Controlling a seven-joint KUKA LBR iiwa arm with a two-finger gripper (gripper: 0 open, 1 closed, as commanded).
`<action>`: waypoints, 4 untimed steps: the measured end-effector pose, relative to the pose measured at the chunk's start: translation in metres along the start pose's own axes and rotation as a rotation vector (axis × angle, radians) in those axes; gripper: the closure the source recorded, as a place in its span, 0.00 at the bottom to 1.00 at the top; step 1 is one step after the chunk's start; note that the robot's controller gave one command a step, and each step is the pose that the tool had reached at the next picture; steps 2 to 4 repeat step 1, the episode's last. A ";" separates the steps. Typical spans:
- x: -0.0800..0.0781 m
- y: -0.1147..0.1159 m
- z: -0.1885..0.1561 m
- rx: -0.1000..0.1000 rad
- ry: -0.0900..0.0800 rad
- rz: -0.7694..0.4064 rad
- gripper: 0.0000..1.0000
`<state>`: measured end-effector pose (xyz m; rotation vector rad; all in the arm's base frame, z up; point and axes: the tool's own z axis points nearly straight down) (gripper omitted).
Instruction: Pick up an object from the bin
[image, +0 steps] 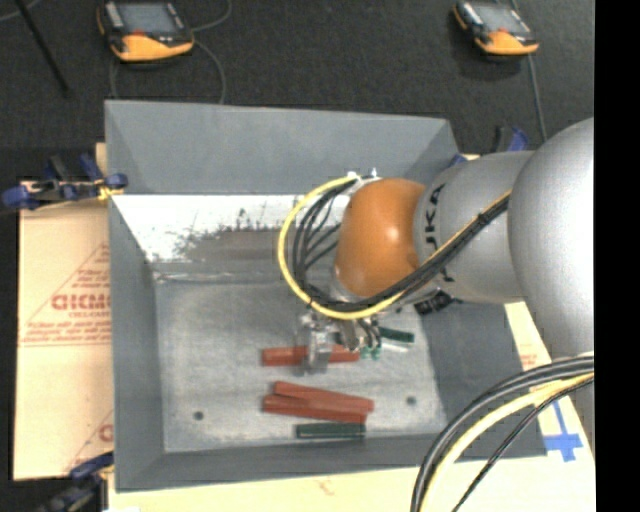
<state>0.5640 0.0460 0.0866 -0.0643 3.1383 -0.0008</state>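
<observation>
You've got the gripper (320, 348) low over the middle of the bin (190, 340) floor, right atop a thin red stick (280, 356) that lies flat w/ both ends poking out. Can't tell how wide it's open or if it's got hold. Toward the near edge are red-brown sticks (318, 402) and a dark green stick (330, 431). A small green bit (397, 338) lies toward the right wall.
</observation>
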 end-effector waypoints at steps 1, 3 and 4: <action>-0.037 0.005 -0.119 -0.002 -0.011 0.059 1.00; -0.037 0.005 -0.119 -0.002 -0.011 0.059 1.00; -0.037 0.005 -0.119 -0.002 -0.011 0.059 1.00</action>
